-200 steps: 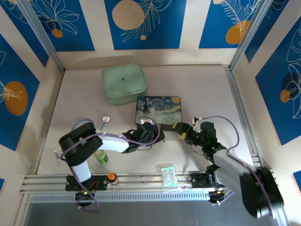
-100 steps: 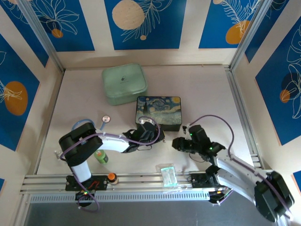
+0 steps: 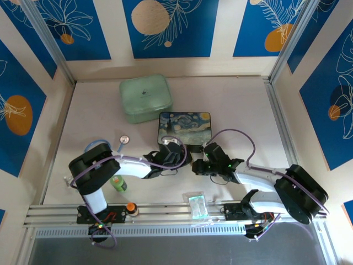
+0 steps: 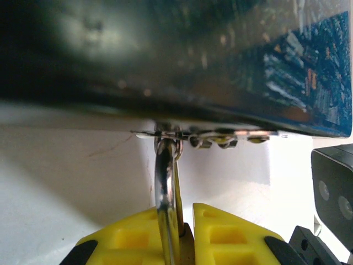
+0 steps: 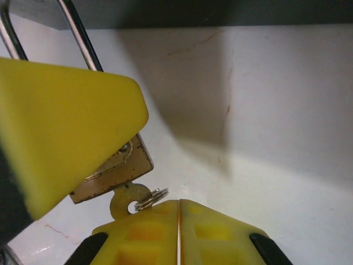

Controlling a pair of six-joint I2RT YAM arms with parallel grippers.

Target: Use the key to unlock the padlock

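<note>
Count of task items: one padlock (image 5: 118,168) and one key (image 5: 126,203). The padlock hangs by its silver shackle (image 4: 164,182) from the clasp (image 4: 165,134) on the near wall of the starry-night box (image 3: 185,128).

I read the left hand (image 4: 186,215) as clenched on the padlock, with the shackle and brass body between its yellow pads. The key is seated in the underside of the padlock body. Its head projects and carries one small split ring (image 5: 151,196).

The right hand (image 5: 179,207) is clenched, its pads pressed together with nothing visible between them. The key head and ring lie just above one pad, and the ring touches it.

Other items on the tabletop (image 3: 231,99):
- one mint-green tin (image 3: 145,98), behind and left of the painted box
- one round silver disc (image 3: 125,139)
- one green bottle (image 3: 118,184), beside the left arm
- one clear packet (image 3: 196,204), at the near rail

Obstructions: in the right wrist view, a left-hand pad covers most of the padlock body. The box wall stands directly behind both hands.
</note>
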